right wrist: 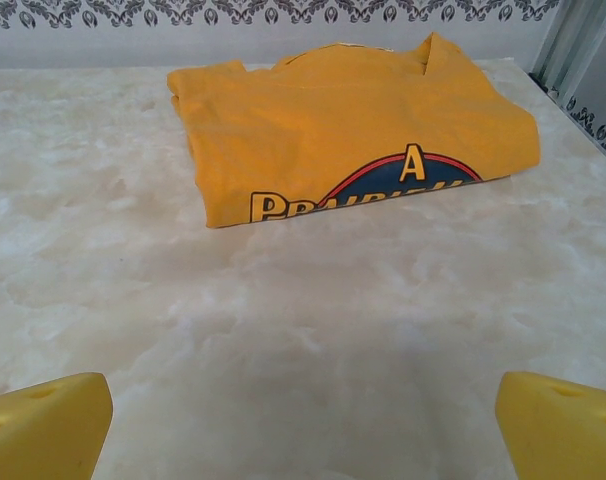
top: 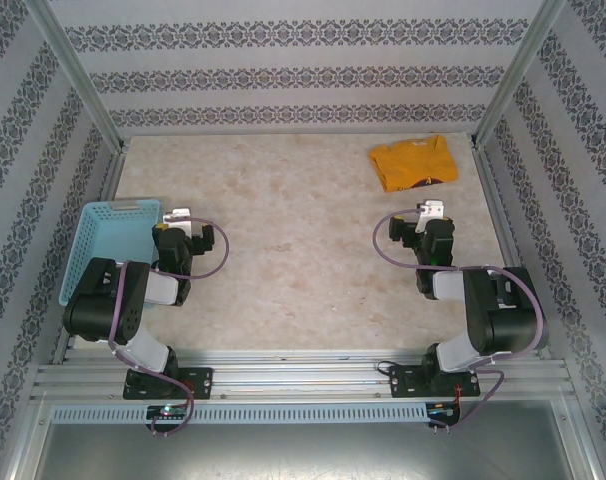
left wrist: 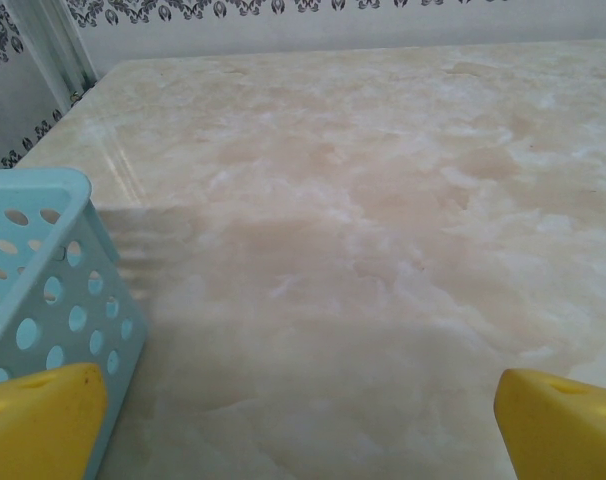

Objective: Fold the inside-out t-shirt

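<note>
The inside-out t-shirt lies folded into a compact mustard-yellow rectangle at the far right of the marble table. In the right wrist view the t-shirt shows part of a dark blue emblem with yellow lettering along its near fold. My right gripper sits a short way in front of the shirt, open and empty, and its yellow fingertips frame bare table in its wrist view. My left gripper rests at the left, open with nothing between its fingers, far from the shirt.
A light blue perforated basket stands at the left edge of the table, right beside the left gripper, and its corner shows in the left wrist view. Patterned walls with metal posts enclose the table on three sides.
</note>
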